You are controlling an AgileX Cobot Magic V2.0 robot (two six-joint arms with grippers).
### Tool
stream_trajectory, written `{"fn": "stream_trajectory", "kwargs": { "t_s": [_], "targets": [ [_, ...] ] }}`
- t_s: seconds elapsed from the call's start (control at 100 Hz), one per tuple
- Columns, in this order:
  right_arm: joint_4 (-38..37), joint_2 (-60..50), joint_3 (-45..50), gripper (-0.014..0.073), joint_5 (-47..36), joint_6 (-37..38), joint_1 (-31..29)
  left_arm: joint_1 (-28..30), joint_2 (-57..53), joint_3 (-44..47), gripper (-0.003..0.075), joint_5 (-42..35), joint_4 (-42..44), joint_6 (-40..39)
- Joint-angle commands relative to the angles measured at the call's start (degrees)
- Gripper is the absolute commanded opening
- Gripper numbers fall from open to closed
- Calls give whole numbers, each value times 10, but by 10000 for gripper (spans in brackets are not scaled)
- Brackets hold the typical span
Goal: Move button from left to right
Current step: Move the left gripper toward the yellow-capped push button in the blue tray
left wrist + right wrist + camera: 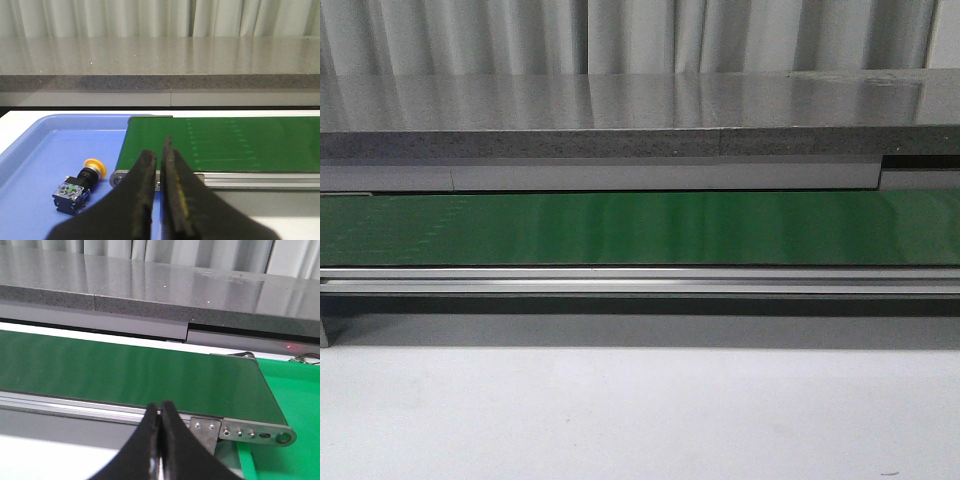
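Grey stone counter and pale curtains are closing off the far side of the scene, and the bare white tabletop (pixel 640 420) is lying nearest the robot, with neither arm showing in the front view.

Nearest in the left wrist view, the left tool (pixel 159 155) is hanging with its dark fingers drawn almost together, only a thin slit between them and nothing in it. Just beyond and to its left, the button (pixel 80 184) is lying tipped on its side in the blue tray (pixel 30 150), yellow cap pointing toward the near left end of the green conveyor belt (pixel 225 142), dark body with bluish marks pointing away. It is sitting close to the belt's end roller but apart from it.

The right tool (pixel 160 412) is likewise pinched nearly to a line, empty, hanging before the belt's right end, where a green bin (pixel 295 395) is waiting past the roller bracket.

Risks, as I judge them: descending with fingers this narrow would be pushing the button rather than straddling it. Lying sideways, the round cap is likely to roll or twist out of a pinch. A drop near the belt's edge could be sending it off the side.
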Motion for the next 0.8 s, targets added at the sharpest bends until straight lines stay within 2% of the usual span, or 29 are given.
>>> {"fn": "stream_trajectory", "kwargs": {
  "t_s": [0.0,0.44,0.68,0.79],
  "targets": [
    [-4,-10,0,-68,-48,-1,0,-5,-20,24,5,-51,-3,-5],
    [-4,-10,0,-68,-48,-1,0,-5,-20,13,5,-56,-8,-5],
    [-4,-10,0,-68,-48,-1,0,-5,-4,-65,5,-43,-17,-5],
    [-4,-10,0,-68,-48,-1,0,-5,31,-127,5,4,-17,-5]
  ]
}}
